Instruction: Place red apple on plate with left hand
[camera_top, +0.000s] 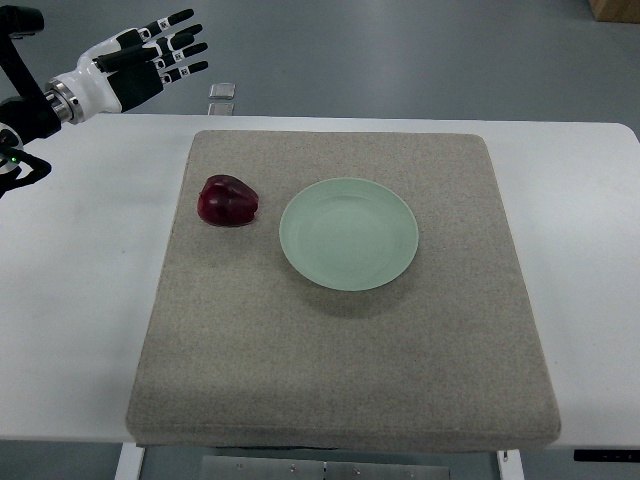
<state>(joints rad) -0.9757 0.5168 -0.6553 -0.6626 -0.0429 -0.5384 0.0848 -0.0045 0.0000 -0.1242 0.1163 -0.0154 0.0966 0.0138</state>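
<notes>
A dark red apple (228, 201) lies on the grey mat (340, 350), just left of a pale green plate (349, 233) that holds nothing. My left hand (160, 55) hovers at the top left, beyond the table's far edge and well above and behind the apple. Its black and white fingers are stretched out straight and hold nothing. The right arm does not show.
The mat covers the middle of a white table (80, 300). A small clear object (223, 91) lies on the floor past the far edge. A cardboard box corner (615, 8) shows at the top right.
</notes>
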